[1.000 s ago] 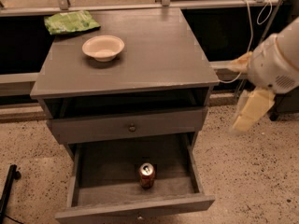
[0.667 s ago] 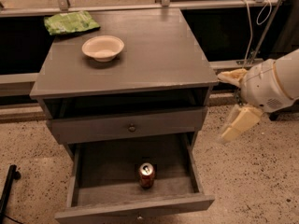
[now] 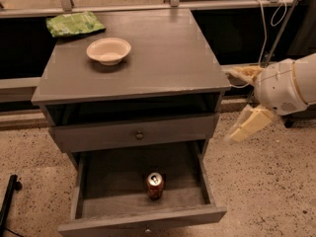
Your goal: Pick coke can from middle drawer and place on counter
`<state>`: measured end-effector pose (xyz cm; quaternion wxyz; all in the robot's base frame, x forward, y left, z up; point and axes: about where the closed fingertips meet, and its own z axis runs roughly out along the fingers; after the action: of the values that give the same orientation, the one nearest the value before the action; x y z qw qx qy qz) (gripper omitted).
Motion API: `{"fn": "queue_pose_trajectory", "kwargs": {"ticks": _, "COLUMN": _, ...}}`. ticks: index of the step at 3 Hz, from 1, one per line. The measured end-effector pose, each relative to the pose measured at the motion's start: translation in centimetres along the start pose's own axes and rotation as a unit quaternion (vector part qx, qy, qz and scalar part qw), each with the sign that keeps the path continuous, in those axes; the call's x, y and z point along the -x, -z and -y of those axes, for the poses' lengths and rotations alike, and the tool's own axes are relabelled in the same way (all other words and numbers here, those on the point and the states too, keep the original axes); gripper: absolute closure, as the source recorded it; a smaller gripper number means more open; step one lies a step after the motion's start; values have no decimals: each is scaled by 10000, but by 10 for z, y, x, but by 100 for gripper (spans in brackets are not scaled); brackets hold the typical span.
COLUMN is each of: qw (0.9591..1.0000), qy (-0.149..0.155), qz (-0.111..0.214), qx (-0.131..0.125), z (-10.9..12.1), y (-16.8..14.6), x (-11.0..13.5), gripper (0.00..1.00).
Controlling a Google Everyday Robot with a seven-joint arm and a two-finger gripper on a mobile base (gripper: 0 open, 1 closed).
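Single camera view, looking down at the cabinet from the front. The middle drawer [image 3: 116, 174] is pulled out at the bottom of frame. I see one thing in it, the coke can [image 3: 154, 185], on the bare grey floor. The can is close to the front panel, a little right of the drawer's mid-width, and apart from both side walls.

The can is upright with its long axis vertical. Its silver top faces up at the camera and the red side faces front. I can't read which way the tab points.

Above it is a closed drawer front [image 3: 94, 138] with a small round knob [image 3: 139, 136]. Over that, a dark open slot [image 3: 133, 110] sits under the counter [image 3: 163, 58]. The can sits forward of the closed front, so its top is in plain view from above.

On the counter, a cream bowl [image 3: 108, 50] sits back left; its inside looks bare. A green bag [image 3: 74, 23] lies flat at the far left corner, just behind the bowl and not touching it.

The tool [image 3: 247, 100] hangs off the cabinet's right side, over the speckled floor [image 3: 256, 181]. It is a little above counter height and near the counter's front right corner. Its two pale fingers [image 3: 251, 125] are spread apart with nothing between them. It is well apart from the can, and the drawer's right wall lies between the two.

A metal rail [image 3: 123, 6] runs behind the counter, with cables [image 3: 263, 28] at back right. A black object [image 3: 9, 201] is on the floor at far left; I can't tell what it is.
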<state>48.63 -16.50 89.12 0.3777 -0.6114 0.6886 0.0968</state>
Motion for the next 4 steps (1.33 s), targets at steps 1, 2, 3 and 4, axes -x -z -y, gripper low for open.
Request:
{"fn": "queue_pose_trajectory", "kwargs": {"ticks": 1, "qw": 9995, "qy": 200, "qz": 245, "qx": -88, "z": -6, "y": -31, "x": -1, "gripper": 0}}
{"fn": "queue_pose_trajectory", "kwargs": {"ticks": 2, "qw": 9966, "qy": 208, "qz": 774, "qx": -188, "z": -20, "y": -91, "x": -24, "gripper": 0}}
{"fn": "queue_pose_trajectory", "kwargs": {"ticks": 3, "qw": 9948, "qy": 27, "qz": 995, "qx": -202, "z": -32, "y": -130, "x": -59, "gripper": 0}}
{"fn": "queue_pose_trajectory", "kwargs": {"ticks": 4, "qw": 9925, "qy": -391, "qz": 1143, "qx": -188, "z": -43, "y": -159, "x": -101, "gripper": 0}}
